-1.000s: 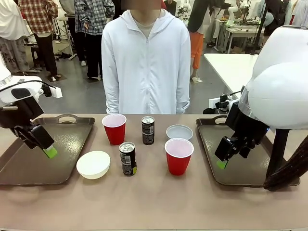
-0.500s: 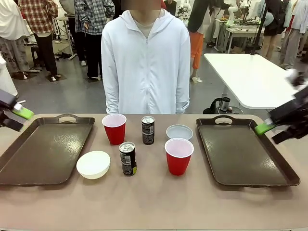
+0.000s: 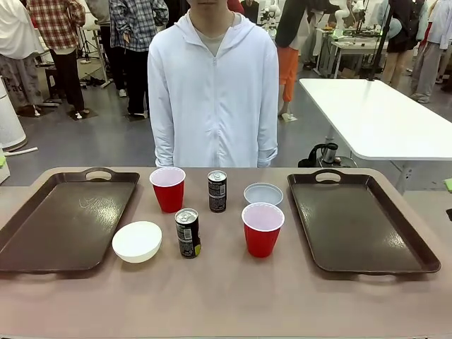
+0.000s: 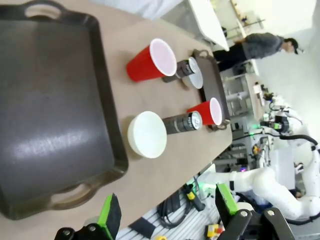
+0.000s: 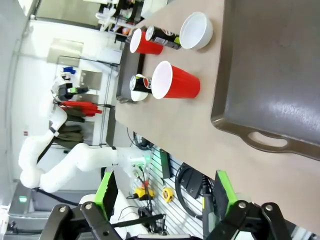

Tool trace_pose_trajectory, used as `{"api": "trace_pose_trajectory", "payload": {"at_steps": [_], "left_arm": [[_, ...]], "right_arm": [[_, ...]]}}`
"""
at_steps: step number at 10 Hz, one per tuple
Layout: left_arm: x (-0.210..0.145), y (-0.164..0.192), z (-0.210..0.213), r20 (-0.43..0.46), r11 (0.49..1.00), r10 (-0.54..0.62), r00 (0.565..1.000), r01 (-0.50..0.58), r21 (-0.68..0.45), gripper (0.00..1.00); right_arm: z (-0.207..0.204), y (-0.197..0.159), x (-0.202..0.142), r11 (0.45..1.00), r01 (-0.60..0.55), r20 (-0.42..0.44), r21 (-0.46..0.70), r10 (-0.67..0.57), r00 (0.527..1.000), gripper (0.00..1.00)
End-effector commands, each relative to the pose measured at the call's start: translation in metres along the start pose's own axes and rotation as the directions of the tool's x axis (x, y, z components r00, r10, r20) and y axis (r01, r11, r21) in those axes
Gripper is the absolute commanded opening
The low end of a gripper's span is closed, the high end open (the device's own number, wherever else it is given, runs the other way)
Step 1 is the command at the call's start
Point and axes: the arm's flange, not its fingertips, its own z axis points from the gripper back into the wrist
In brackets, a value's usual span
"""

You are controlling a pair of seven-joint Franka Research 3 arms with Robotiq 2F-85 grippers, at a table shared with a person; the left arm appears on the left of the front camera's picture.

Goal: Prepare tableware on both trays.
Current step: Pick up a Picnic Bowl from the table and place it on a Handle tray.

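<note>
Two dark brown trays lie bare, one at the left [image 3: 63, 219] and one at the right [image 3: 360, 219]. Between them on the table stand two red cups [image 3: 168, 188] [image 3: 262, 229], two black cans [image 3: 217, 191] [image 3: 187, 232], a white bowl [image 3: 137, 241] and a grey-blue bowl [image 3: 263, 193]. My left gripper [image 4: 167, 210] hangs open high up, out past the left tray's [image 4: 50, 115] left side, holding nothing. My right gripper [image 5: 165, 195] is open too, high over the table edge beside the right tray [image 5: 280, 70].
A person in a white hooded jacket [image 3: 214, 92] stands at the table's far side, arms down. Behind are other people and a white table [image 3: 367, 113]. Bare tabletop [image 3: 226, 296] runs along the near edge.
Both arms have risen off the trays and pulled outward, left arm to the left, right arm to the right, out to the front view's edges. The tableware has not moved.
</note>
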Motion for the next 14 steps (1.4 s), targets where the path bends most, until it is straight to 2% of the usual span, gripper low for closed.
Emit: {"api": "trace_pose_trajectory", "payload": {"at_steps": [1, 5, 7, 8, 9, 14], "left_arm": [[-0.004, 0.022, 0.016, 0.005, 1.0, 0.011, 1.0, -0.011, -0.026, 1.0], [-0.013, 0.036, 0.032, 0.003, 1.0, -0.005, 1.0, 0.005, -0.007, 1.0], [-0.011, 0.032, 0.025, -0.057, 0.999, -0.026, 0.998, 0.028, 0.026, 1.0], [-0.015, 0.026, 0.018, -0.109, 0.997, -0.059, 0.992, 0.065, 0.049, 1.0], [-0.012, 0.031, 0.024, -0.006, 1.0, 0.011, 1.0, -0.011, 0.0, 1.0], [-0.012, 0.031, 0.024, -0.006, 1.0, 0.011, 1.0, -0.011, 0.0, 1.0]], "right_arm": [[-0.034, -0.011, -0.034, 0.999, -0.007, -0.006, 0.038, 0.007, 1.0, 1.0], [-0.022, -0.025, -0.039, 0.998, 0.032, 0.011, 0.062, -0.033, 0.999, 1.0], [-0.024, -0.022, -0.038, 0.999, 0.016, 0.002, 0.046, -0.016, 1.0, 1.0], [0.007, -0.028, -0.015, 0.998, 0.052, -0.002, 0.044, -0.052, 0.999, 1.0], [0.007, -0.028, -0.015, 0.998, 0.052, -0.002, 0.044, -0.052, 0.999, 1.0], [0.007, -0.028, -0.015, 0.998, 0.052, -0.002, 0.044, -0.052, 0.999, 1.0]]}}
